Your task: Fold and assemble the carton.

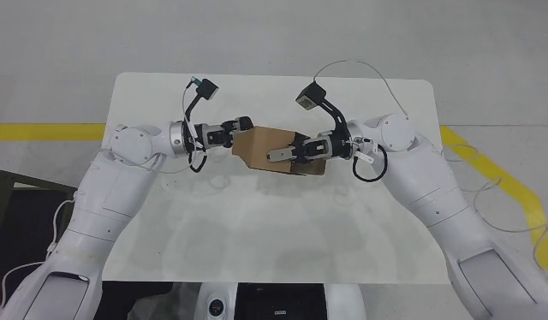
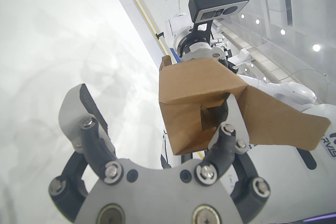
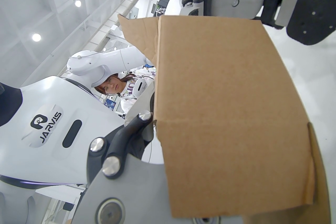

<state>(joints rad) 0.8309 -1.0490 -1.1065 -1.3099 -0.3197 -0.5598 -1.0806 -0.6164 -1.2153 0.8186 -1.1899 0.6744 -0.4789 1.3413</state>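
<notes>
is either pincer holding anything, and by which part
The right pincer grips the carton by the top panel at that arm's end. The left pincer is open, one finger touching the other end.

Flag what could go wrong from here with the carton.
1. Only the right hand seems to grip the carton; the left hand is open, with one finger at the carton's open end. A push there may twist the carton or slip it from the grip.
2. A flap juts out loose beside that finger; it could snag and crease the wrong way.
</notes>
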